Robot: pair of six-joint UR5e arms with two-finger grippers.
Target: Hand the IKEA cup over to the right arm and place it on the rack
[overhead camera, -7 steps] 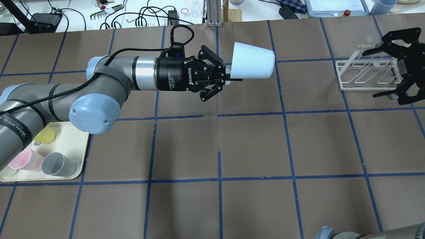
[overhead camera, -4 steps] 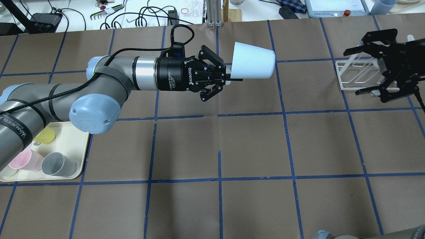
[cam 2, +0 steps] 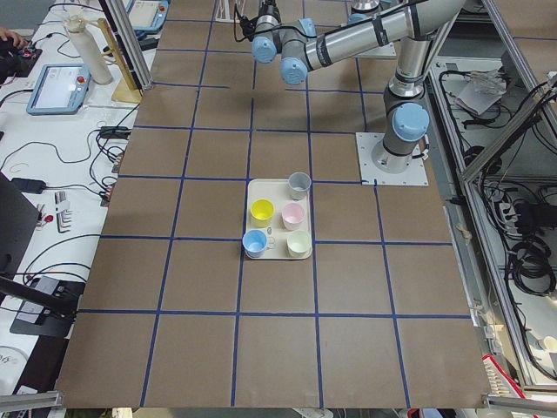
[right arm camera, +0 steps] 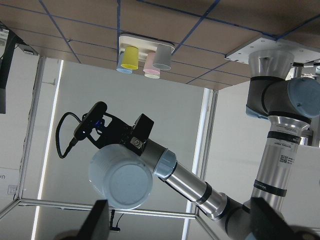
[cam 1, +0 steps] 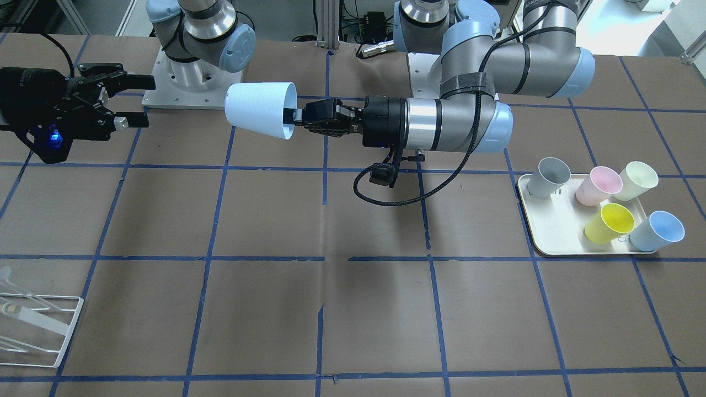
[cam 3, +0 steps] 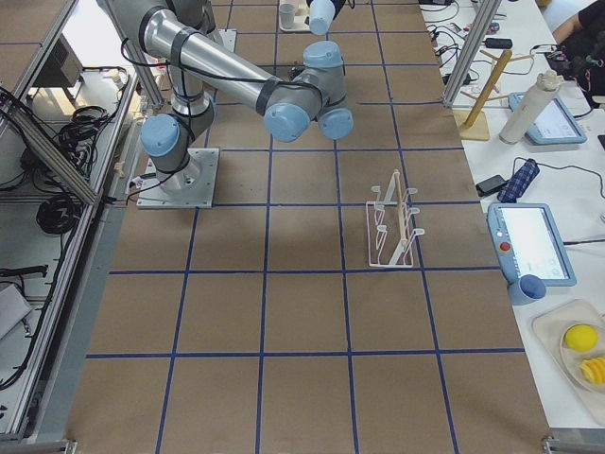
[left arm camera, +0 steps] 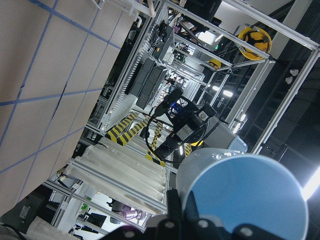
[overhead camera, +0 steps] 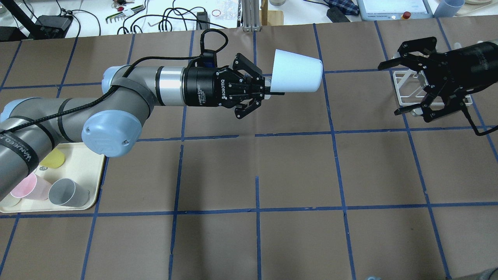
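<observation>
My left gripper [overhead camera: 267,88] is shut on the rim of the pale-blue IKEA cup [overhead camera: 297,72] and holds it sideways above the table, base pointing right. The same grip shows in the front view, gripper [cam 1: 292,117] and cup [cam 1: 259,108]. My right gripper [overhead camera: 391,89] is open and empty, hovering above the table, well to the right of the cup. In the front view the right gripper [cam 1: 144,101] faces the cup's base. The right wrist view shows the cup [right arm camera: 121,182] ahead, base on.
A cream tray [cam 1: 551,231] holds several cups, among them a second pale-blue cup [cam 1: 659,230], a yellow one [cam 1: 609,222] and a grey one [cam 1: 551,176]. In the overhead view the tray [overhead camera: 85,175] lies under my left arm. The rack [cam 1: 33,325] stands on the table, in from its edge.
My right gripper has moved left toward the held cup, still open. The left arm and cup have not moved.
</observation>
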